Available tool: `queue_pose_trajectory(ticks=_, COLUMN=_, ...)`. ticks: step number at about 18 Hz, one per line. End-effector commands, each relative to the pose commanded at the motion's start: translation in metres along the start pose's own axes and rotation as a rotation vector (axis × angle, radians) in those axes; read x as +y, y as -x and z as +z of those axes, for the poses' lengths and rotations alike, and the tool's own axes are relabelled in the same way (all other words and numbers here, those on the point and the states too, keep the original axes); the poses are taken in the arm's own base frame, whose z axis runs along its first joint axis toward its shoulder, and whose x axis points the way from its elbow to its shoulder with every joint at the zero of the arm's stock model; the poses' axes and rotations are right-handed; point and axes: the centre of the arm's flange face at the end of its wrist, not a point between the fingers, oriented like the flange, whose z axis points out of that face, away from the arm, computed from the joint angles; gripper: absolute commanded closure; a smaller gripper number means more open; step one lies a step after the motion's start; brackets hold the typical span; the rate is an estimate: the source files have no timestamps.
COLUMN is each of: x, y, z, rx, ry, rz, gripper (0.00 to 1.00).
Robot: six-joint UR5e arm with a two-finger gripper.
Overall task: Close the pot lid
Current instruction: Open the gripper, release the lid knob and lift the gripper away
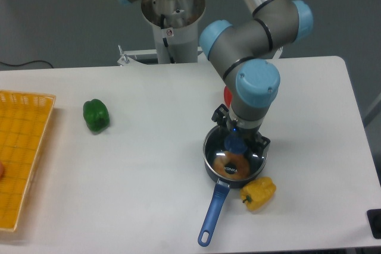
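On the white table (149, 165), the lid (235, 160) covers the pot (209, 173) directly under the pincer (237, 141), whose grip is unclear.

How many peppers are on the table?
2 for sure: a green pepper on the left side and a yellow pepper beside the pot. Something red peeks out behind the arm; it might be another.

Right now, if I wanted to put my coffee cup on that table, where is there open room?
Bare tabletop lies between the green pepper and the pot, and along the front edge left of the pot's blue handle. The far right side is bare too. It is crowded around the pot: the hand sits over the lid, with the yellow pepper beside it. The yellow basket fills the left edge.
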Motion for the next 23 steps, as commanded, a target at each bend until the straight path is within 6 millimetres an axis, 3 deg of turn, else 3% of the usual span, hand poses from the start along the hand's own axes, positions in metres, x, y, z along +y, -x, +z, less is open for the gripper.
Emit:
queue_pose_trajectory(ticks=6, x=0.061, y=-0.015, z=-0.047, rx=0.021, ry=0.049, rz=0.307, gripper=0.00)
queue_pose_trajectory(ticks=8, x=0.093, y=-0.017, z=-0.046, rx=0.053, ry=0.108, rz=0.402, gripper=0.00)
queue_pose_trajectory(ticks=11, x=0.126, y=-0.016, z=-0.054, rx=0.070, ry=0.098, rz=0.412, gripper=0.00)
queue_pose_trajectory(ticks=17, x=0.168, y=-0.015, z=-0.069, rx=0.081, ry=0.026, rz=0.505, gripper=0.00)
queue_pose_trajectory(ticks=19, x=0.166, y=-0.017, z=-0.074, rx=0.056, ry=-0.051, rz=0.503, gripper=0.00)
queue_pose_trajectory(ticks=23, x=0.169, y=-0.024, z=-0.081, rx=0.044, ry=-0.047, rz=0.500, gripper=0.00)
